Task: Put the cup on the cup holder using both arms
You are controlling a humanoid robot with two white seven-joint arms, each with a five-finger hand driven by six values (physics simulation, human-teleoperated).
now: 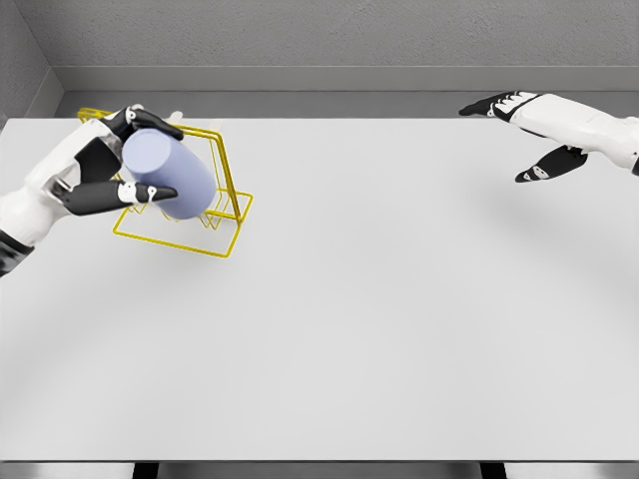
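A pale lavender cup (168, 175) is held in the left robot hand (105, 170), whose arm enters from the lower left of the head view. The cup is tilted, with its closed end turned toward the camera and its body slanting away to the right. Dark fingers (150, 122) are curled over the top of the cup, and another dark digit is pressed across its lower front, so the cup is clasped from above and below. The cup is seen directly in front of the yellow wire cup holder (225, 205), which stands on the white worktop (379, 319) near its far left corner; whether the cup touches the wire cannot be told, since the two overlap in this view. The holder's rectangular base frame is seen lying flat on the worktop, with upright wire loops rising behind the cup. The right robot hand (529, 130) is held above the far right part of the worktop, well apart from the cup, its fingers spread loosely and nothing held in them.
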